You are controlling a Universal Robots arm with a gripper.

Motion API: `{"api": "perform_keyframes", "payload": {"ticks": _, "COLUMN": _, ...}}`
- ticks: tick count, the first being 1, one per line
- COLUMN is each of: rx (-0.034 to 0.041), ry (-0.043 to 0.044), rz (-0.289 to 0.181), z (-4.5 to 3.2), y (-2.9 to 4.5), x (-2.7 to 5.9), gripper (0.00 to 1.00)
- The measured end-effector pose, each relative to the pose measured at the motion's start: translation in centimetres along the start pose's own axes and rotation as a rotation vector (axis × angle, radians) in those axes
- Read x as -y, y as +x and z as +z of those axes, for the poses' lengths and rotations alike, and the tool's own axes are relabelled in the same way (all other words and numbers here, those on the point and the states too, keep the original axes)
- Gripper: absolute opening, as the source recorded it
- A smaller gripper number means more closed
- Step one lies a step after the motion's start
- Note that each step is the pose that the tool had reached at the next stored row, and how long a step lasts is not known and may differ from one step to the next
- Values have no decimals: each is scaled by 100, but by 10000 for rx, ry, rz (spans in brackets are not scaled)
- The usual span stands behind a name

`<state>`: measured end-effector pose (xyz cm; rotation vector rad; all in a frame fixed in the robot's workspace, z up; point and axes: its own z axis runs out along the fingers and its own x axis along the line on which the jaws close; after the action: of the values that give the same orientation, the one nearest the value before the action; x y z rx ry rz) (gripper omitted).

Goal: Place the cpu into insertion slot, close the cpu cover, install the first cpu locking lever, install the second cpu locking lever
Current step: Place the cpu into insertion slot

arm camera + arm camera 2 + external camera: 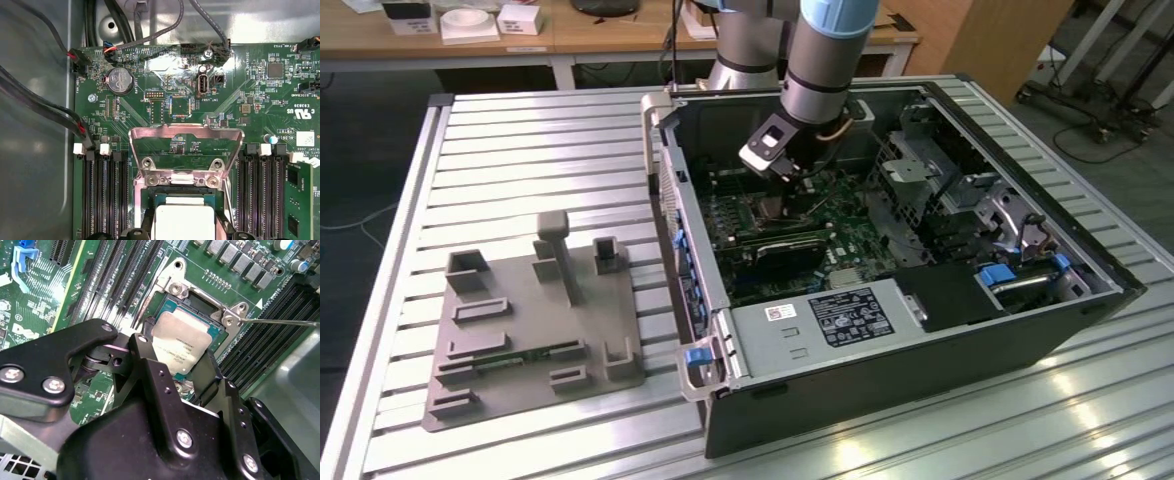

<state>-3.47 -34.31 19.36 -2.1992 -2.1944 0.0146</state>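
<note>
Inside the open case (881,380) on the slatted table (520,130), the exterior view shows the arm reaching down with the gripper (781,165) low over the green board (761,215), near the middle of the case; a grey fixture (520,320) lies well apart on the table at the exterior view's left. In the second wrist view the gripper (177,352) has its black fingers (150,365) against two opposite edges of the cpu (180,337), so it looks clamped on the chip, which sits level in or just over the socket (200,299); whether it is fully seated I cannot tell. A thin wire lever (280,322) sticks out to one side of the socket, not latched. In the first wrist view the cpu (182,220) lies in the socket opening and the cover (186,132) stands swung up on its hinge beside it, the board showing through its open centre, with memory slots (102,195) on either side. As I judge it, the cpu is light, stiff and thin with a smooth metal top that could slip, and the contacts beneath it are delicate, so a gentle hold on the side edges, kept flat, suits it best; the cover is thin stiff metal, best pushed at its free edge
</note>
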Motion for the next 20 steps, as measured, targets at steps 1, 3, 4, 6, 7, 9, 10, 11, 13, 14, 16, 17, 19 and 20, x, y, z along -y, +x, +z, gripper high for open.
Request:
{"api": "perform_keyframes", "payload": {"ticks": 1, "rx": 1, "ry": 1, "rz": 9, "z": 1, "y": 0, "x": 0, "gripper": 54}}
{"api": "perform_keyframes", "payload": {"ticks": 3, "rx": 0, "ry": 8, "rz": 32, "z": 14, "y": 0, "x": -1, "gripper": 54}}
{"api": "perform_keyframes", "payload": {"ticks": 4, "rx": 6, "ry": 20, "rz": 42, "z": 21, "y": 1, "x": 0, "gripper": 54}}
{"api": "perform_keyframes", "payload": {"ticks": 6, "rx": 16, "ry": 35, "rz": 52, "z": 32, "y": 6, "x": 0, "gripper": 54}}
{"api": "perform_keyframes", "payload": {"ticks": 7, "rx": 17, "ry": 39, "rz": 56, "z": 36, "y": 12, "x": 0, "gripper": 54}}
{"api": "perform_keyframes", "payload": {"ticks": 9, "rx": 14, "ry": 43, "rz": 56, "z": 44, "y": 25, "x": -6, "gripper": 54}}
{"api": "perform_keyframes", "payload": {"ticks": 10, "rx": 23, "ry": 51, "rz": 56, "z": 44, "y": 26, "x": -8, "gripper": 54}}
{"api": "perform_keyframes", "payload": {"ticks": 11, "rx": 29, "ry": 57, "rz": 57, "z": 45, "y": 29, "x": -10, "gripper": 54}}
{"api": "perform_keyframes", "payload": {"ticks": 13, "rx": 31, "ry": 63, "rz": 57, "z": 45, "y": 26, "x": -12, "gripper": 54}}
{"api": "perform_keyframes", "payload": {"ticks": 14, "rx": 36, "ry": 66, "rz": 57, "z": 42, "y": 23, "x": -10, "gripper": 54}}
{"api": "perform_keyframes", "payload": {"ticks": 16, "rx": 40, "ry": 71, "rz": 57, "z": 41, "y": 21, "x": -9, "gripper": 54}}
{"api": "perform_keyframes", "payload": {"ticks": 17, "rx": 41, "ry": 71, "rz": 57, "z": 40, "y": 20, "x": -9, "gripper": 54}}
{"api": "perform_keyframes", "payload": {"ticks": 19, "rx": 40, "ry": 72, "rz": 57, "z": 40, "y": 20, "x": -9, "gripper": 54}}
{"api": "perform_keyframes", "payload": {"ticks": 20, "rx": 39, "ry": 72, "rz": 57, "z": 40, "y": 20, "x": -9, "gripper": 54}}
